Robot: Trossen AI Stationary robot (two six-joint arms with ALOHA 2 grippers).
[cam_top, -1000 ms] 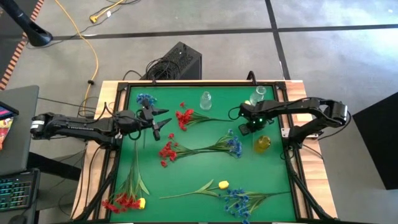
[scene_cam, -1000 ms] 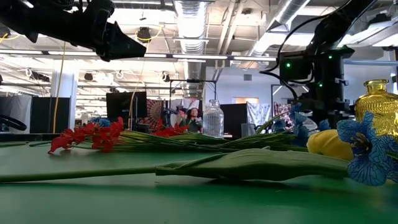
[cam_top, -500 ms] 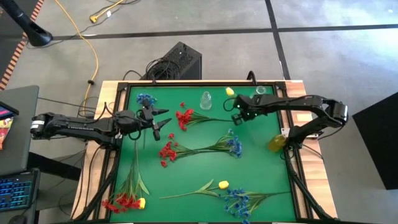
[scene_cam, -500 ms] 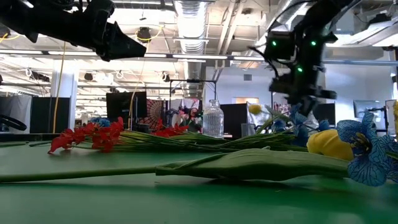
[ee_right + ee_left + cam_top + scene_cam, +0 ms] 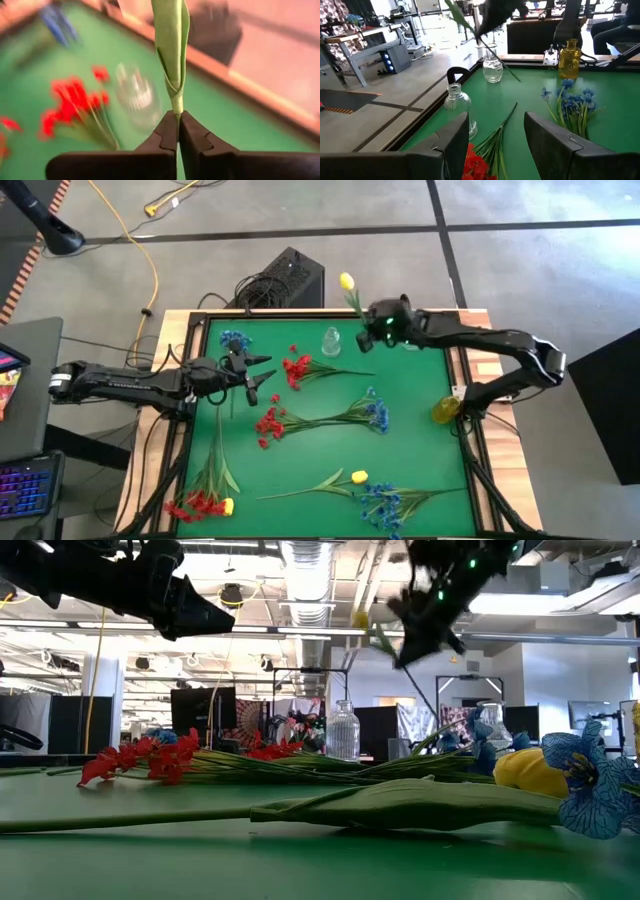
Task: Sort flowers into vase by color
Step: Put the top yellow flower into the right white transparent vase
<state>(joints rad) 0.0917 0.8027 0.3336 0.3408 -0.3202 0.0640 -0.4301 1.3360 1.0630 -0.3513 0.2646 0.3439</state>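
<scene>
My right gripper [image 5: 372,323] is raised over the far edge of the green table [image 5: 420,460] and is shut on a yellow tulip [image 5: 346,281]; its bud shows past the far edge. My left gripper [image 5: 256,370] hovers open above the far left area, beside a blue spray [image 5: 233,340] and a red spray [image 5: 297,368]. A red and blue bunch [image 5: 330,418], a yellow tulip [image 5: 358,477], a blue spray [image 5: 385,502] and a red and yellow bunch [image 5: 205,503] lie flat on the table. A clear vase [image 5: 330,340] stands near the held flower. My right gripper pinches the tulip's thin green stem [image 5: 176,111] between its two fingertips [image 5: 167,131], just below a wrapped leaf [image 5: 171,45]. The fingers come from the table's right, pointing left. The flower is lifted clear, bud [image 5: 360,618] up, with the bare lower stem [image 5: 425,700] trailing down.
A yellow glass vase [image 5: 445,410] stands at the table's right edge. A second clear vase [image 5: 492,70] stands by the far edge, near the right arm. A black box and cables [image 5: 285,280] sit on the floor beyond the far edge.
My right gripper has risen and swung from beside the yellow vase toward the far edge and leftward, carrying the yellow tulip up clear of the table. The yellow vase has shifted toward the table's right edge. My left arm has kept still.
</scene>
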